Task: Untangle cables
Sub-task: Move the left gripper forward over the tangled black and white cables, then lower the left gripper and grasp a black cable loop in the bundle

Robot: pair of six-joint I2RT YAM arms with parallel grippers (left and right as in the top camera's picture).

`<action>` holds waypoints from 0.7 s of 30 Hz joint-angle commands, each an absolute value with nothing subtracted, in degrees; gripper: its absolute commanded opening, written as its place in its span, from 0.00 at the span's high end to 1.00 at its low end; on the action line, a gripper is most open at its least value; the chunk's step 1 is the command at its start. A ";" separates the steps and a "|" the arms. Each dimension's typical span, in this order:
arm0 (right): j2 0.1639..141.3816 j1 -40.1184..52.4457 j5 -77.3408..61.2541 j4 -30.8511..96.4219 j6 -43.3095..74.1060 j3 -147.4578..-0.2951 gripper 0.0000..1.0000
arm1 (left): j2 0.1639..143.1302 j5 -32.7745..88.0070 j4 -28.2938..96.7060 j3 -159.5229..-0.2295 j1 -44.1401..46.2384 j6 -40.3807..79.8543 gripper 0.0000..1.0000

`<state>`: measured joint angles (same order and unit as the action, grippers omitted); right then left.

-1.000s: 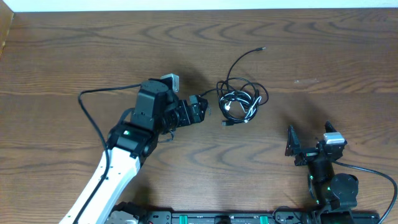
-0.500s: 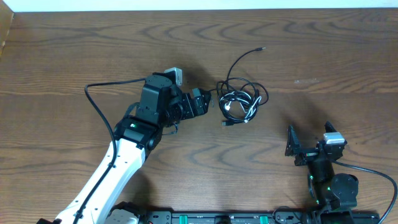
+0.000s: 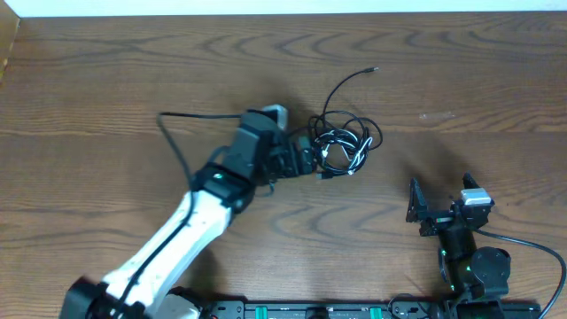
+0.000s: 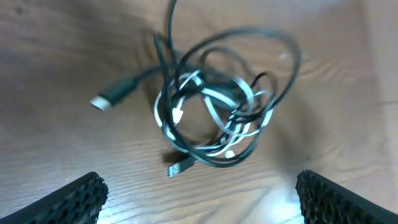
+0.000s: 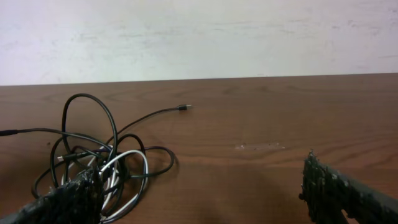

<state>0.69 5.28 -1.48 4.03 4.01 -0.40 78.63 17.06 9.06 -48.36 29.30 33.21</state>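
No readable text, labels, brands or numbers in any view; only tiny green indicator lights, nothing legible.

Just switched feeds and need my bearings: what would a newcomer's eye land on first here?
The cables, black loops knotted around a white one, lie in one clump at the middle of the table, with one black end straying toward the far edge. The left tool hangs open right at the clump's left side. The right tool sits open and apart, near the front right.
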 commanded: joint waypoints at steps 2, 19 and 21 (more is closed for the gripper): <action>0.34 5.58 -0.99 4.29 3.33 -0.32 0.01 | 84.47 10.44 6.76 -49.36 32.51 33.39 0.02; 0.34 5.58 -0.99 4.29 3.33 -0.32 0.01 | 106.52 7.57 -20.45 -49.36 32.97 33.10 0.08; 0.34 5.56 -0.99 4.29 3.33 -0.32 0.01 | 108.29 7.57 -22.22 -49.36 32.97 33.10 0.19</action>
<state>0.69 5.28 -1.48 4.03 4.01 -0.40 105.36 8.62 -20.67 -48.62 32.80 33.10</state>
